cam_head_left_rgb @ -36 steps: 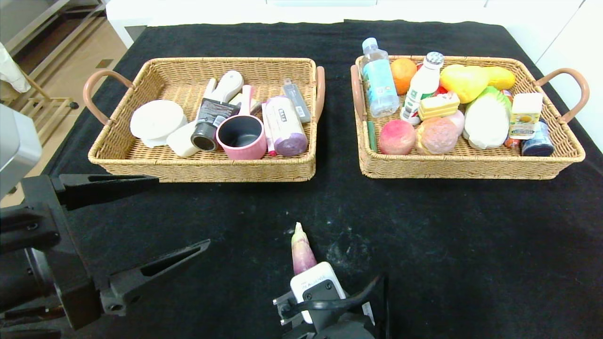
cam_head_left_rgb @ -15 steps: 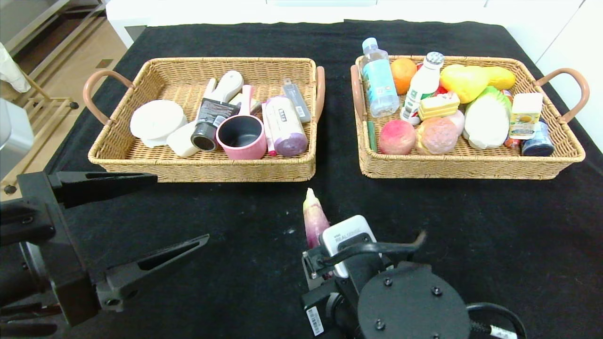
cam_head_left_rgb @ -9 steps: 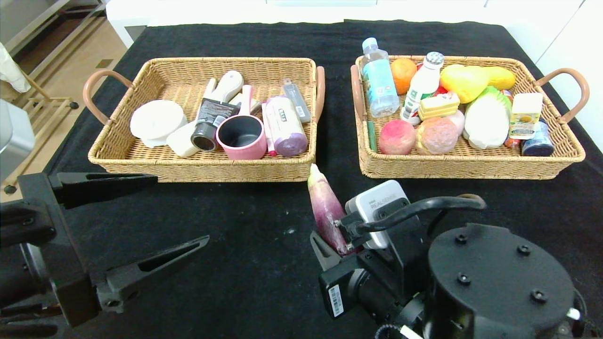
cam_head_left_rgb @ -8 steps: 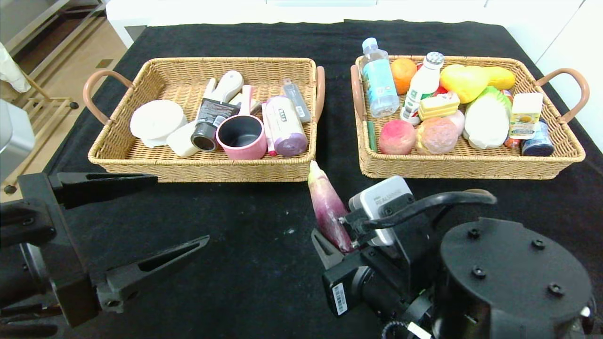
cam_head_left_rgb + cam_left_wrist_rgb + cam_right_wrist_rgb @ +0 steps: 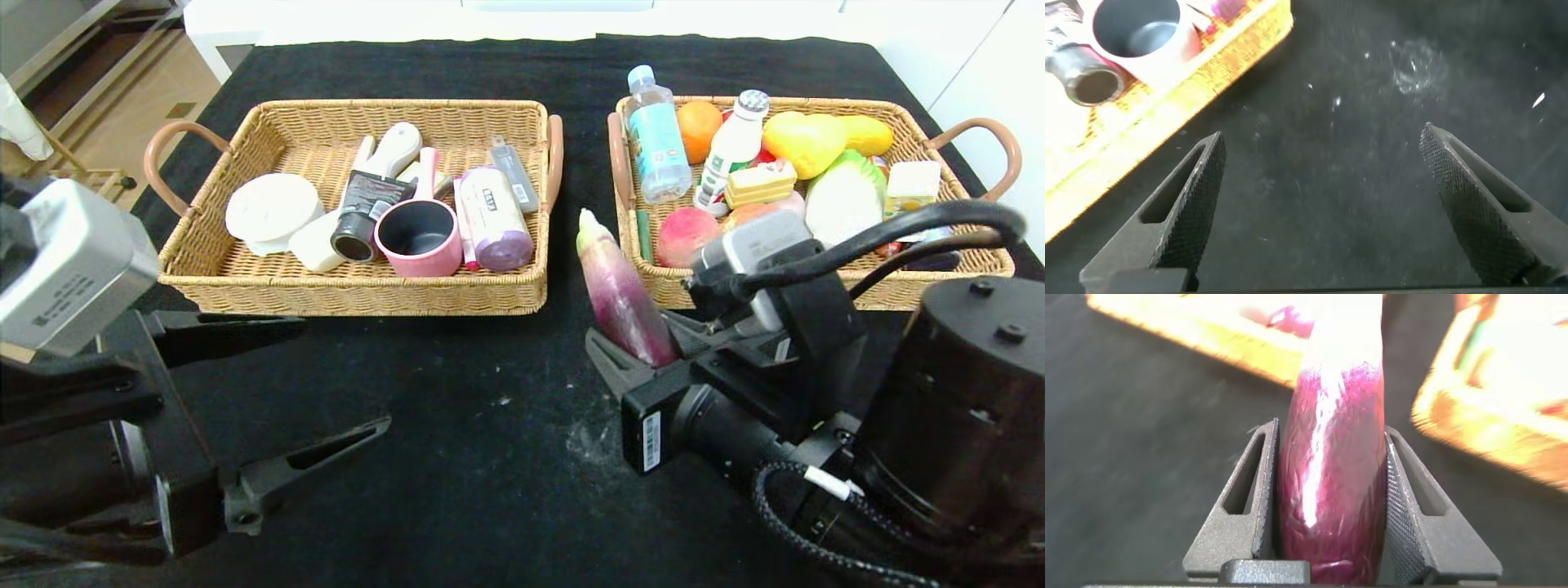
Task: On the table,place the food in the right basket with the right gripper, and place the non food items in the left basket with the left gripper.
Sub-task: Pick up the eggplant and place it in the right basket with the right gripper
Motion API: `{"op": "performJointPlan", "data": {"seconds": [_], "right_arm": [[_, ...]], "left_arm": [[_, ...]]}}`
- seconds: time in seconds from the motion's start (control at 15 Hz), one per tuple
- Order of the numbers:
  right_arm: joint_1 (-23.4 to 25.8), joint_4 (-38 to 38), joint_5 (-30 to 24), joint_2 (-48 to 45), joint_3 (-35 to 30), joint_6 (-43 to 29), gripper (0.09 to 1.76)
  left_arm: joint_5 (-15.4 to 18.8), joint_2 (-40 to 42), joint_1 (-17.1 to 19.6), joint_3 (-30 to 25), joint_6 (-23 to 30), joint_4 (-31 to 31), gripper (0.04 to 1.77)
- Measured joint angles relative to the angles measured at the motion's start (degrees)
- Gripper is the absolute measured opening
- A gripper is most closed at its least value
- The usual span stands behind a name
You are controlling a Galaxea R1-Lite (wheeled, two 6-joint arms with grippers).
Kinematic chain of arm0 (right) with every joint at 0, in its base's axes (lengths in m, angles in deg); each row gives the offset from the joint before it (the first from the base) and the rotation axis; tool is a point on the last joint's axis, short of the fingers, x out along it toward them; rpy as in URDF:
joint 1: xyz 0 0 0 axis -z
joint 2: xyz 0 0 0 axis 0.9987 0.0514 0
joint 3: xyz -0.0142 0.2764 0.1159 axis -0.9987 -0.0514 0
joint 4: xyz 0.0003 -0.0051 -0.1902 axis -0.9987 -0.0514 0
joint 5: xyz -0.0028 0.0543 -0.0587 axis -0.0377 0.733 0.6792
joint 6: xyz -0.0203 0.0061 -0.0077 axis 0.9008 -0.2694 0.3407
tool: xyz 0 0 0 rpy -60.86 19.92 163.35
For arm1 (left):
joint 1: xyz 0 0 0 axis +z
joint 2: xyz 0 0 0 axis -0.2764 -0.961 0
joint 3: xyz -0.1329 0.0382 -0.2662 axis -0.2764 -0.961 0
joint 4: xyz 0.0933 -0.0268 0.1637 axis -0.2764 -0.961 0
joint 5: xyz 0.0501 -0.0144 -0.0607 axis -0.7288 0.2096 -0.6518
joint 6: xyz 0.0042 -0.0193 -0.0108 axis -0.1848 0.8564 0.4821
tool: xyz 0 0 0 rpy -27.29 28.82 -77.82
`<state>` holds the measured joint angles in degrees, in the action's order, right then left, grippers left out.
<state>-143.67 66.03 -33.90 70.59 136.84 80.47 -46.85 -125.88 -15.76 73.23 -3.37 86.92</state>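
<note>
My right gripper point(image 5: 645, 347) is shut on the long purple eggplant point(image 5: 616, 290) and holds it above the black table point(image 5: 457, 384), its pale tip up, just left of the right basket point(image 5: 816, 282). In the right wrist view the eggplant point(image 5: 1331, 474) sits between both fingers point(image 5: 1249, 498). The yellow pear point(image 5: 804, 140) and small yellow carton point(image 5: 913, 181) lie in the right basket. The white disc point(image 5: 272, 208) and black tube point(image 5: 363, 212) lie in the left basket point(image 5: 351, 290). My left gripper point(image 5: 343, 380) is open and empty at the near left, also in its wrist view point(image 5: 1323, 143). The red can is hidden.
The right basket also holds a water bottle point(image 5: 655, 139), an orange point(image 5: 700, 126), a white bottle point(image 5: 731, 151), a peach point(image 5: 684, 233) and a cabbage point(image 5: 845, 200). The left basket holds a pink mug point(image 5: 418, 237) and a purple roll point(image 5: 495, 219). The table's right edge is near.
My right gripper has lifted the eggplant from the near middle of the table and carried it forward and to the right, up to the right basket. My left arm shifted slightly.
</note>
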Motion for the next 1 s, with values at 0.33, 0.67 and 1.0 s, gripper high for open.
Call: {"op": "performJointPlan", "data": {"seconds": [0.33, 0.67, 1.0], "right_arm": [[6.9, -3.1, -2.9, -3.0, 3.7, 1.4, 0.82], [17.6, -5.5, -6.5, -5.0, 8.4, 1.4, 0.82], [27.9, -6.4, -11.4, -4.4, 11.8, 1.2, 0.82]], "left_arm": [[0.0, 2.7, 0.0, -0.1, 0.0, 0.0, 1.72], [0.0, 3.2, 0.0, -0.1, 0.0, 0.0, 1.72], [0.0, 3.3, 0.0, -0.1, 0.0, 0.0, 1.72]]}}
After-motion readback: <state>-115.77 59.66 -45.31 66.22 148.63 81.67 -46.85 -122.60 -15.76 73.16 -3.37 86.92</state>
